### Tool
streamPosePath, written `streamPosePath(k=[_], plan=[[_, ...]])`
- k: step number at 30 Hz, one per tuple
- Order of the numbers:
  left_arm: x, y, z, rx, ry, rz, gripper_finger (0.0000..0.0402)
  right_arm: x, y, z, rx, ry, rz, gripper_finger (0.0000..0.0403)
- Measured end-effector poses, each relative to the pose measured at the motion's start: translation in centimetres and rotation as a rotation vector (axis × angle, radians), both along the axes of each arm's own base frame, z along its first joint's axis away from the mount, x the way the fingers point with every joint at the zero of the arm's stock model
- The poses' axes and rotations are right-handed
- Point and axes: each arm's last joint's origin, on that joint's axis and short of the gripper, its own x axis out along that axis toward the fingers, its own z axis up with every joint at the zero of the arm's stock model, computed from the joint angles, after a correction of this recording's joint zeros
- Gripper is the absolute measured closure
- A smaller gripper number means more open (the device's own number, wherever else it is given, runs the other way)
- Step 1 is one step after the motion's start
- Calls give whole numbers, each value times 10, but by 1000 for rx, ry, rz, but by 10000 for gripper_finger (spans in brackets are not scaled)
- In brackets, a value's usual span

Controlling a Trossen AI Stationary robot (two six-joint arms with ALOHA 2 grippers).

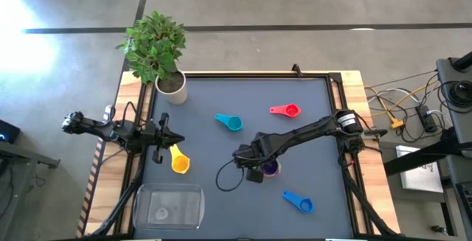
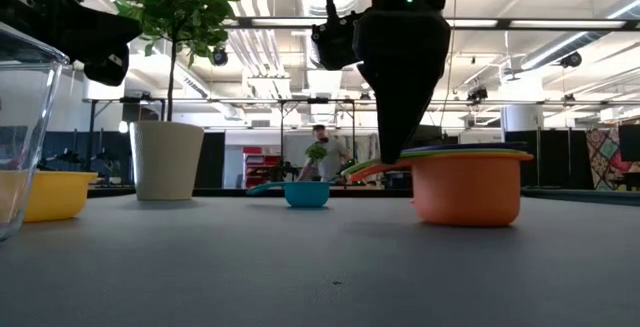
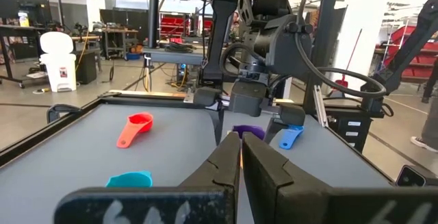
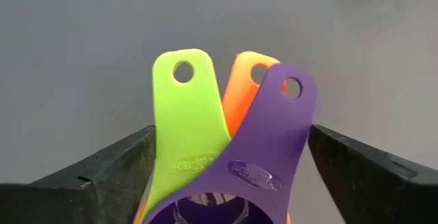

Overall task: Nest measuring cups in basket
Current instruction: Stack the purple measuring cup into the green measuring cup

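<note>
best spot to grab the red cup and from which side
Grip the red cup by its flat handle, coming straight down from above. It lies alone on the mat with the handle pointing toward the teal cup, clear on both sides. The open right claw, now over the nested purple stack, is nearest.

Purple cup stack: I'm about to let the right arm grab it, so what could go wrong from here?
The right gripper stands open around three fanned handles: green, orange, purple. Closing may pinch only one, splitting the nested stack. The basket lies across the table, near the yellow cup, so a loose grip risks dropping cups.
</note>
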Motion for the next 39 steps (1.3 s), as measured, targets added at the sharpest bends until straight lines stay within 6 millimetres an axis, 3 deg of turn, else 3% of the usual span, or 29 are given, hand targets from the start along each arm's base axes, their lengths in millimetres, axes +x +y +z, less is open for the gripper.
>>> streamPosePath(k=[13,23,27,39], plan=[[0,0,0,0,0,0,402,0,1,0,29,7,6,194],[0,0,0,0,-1,0,402,-1,1,0,46,16,11,271],[0,0,0,0,0,0,402,-1,2,0,47,19,8,252],[0,0,0,0,0,0,402,-6,1,-1,40,70,-11,95]])
